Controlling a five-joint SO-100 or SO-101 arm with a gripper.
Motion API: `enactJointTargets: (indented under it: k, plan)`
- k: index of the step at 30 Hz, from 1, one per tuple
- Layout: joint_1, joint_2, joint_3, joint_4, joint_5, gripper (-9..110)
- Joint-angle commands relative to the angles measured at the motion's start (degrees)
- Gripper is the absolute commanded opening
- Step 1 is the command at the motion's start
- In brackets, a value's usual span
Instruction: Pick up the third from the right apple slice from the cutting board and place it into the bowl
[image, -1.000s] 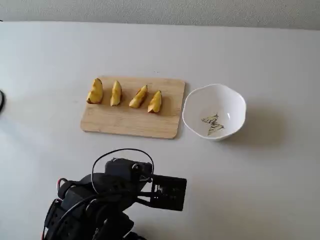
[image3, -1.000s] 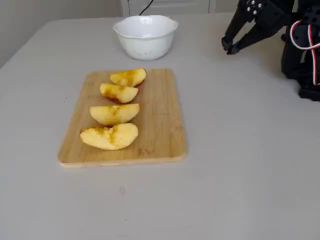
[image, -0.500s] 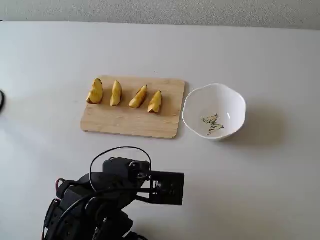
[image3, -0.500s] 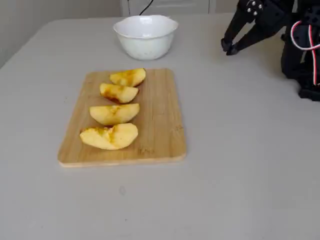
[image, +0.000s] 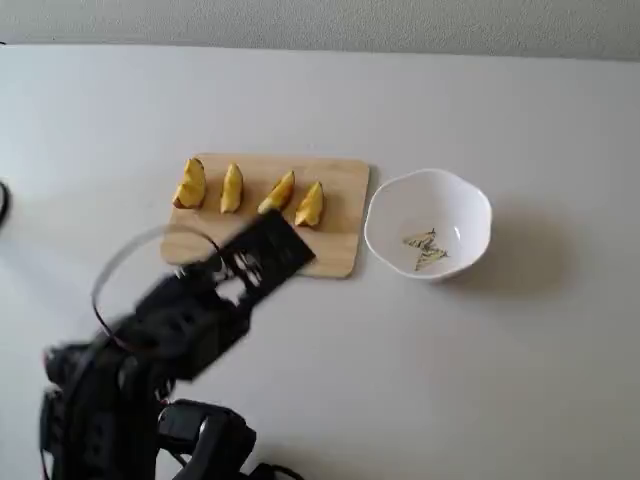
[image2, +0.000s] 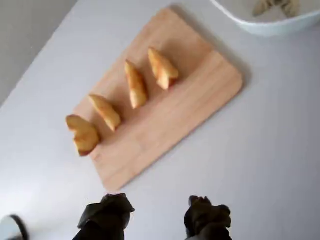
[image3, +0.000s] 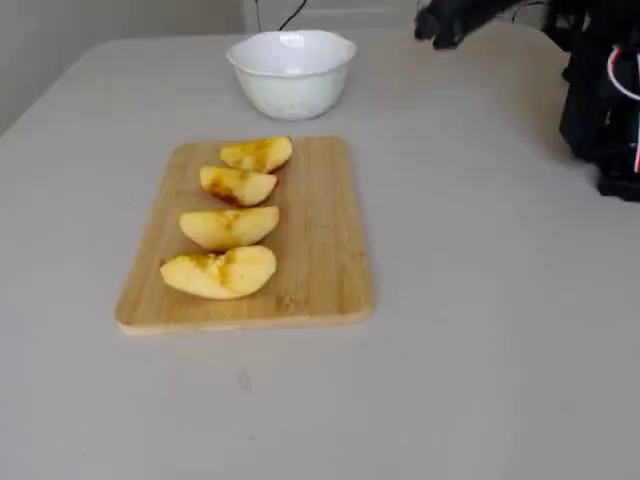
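Four apple slices lie in a row on the tan cutting board. Counting from the bowl's end, the third apple slice is a narrow pale yellow wedge. The white bowl stands just past the board's end and holds no apple. My gripper is open with nothing between its fingers. It hangs in the air off the board's near edge, apart from every slice. In the fixed view from above, the blurred gripper head covers part of that edge.
The wider slice lies at the board's end farthest from the bowl. Two more slices lie between the target and the bowl. The arm's base stands at the right in the low fixed view.
The arm has risen and swung toward the board, blurred by motion. In the low fixed view the gripper has moved up and to the left. Slices and bowl have not moved.
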Motion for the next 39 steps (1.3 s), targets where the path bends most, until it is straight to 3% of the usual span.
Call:
enactJointTargets:
  k: [1, 17, 39]
  plan:
    - [-8.1, -31.6, -24.3, 5.4, -2.2, 18]
    - [-11.8, -93.2, -100.4, 27.3, -3.6, 21]
    - [-9.4, -117.0, -119.8, 25.4, -5.7, 27]
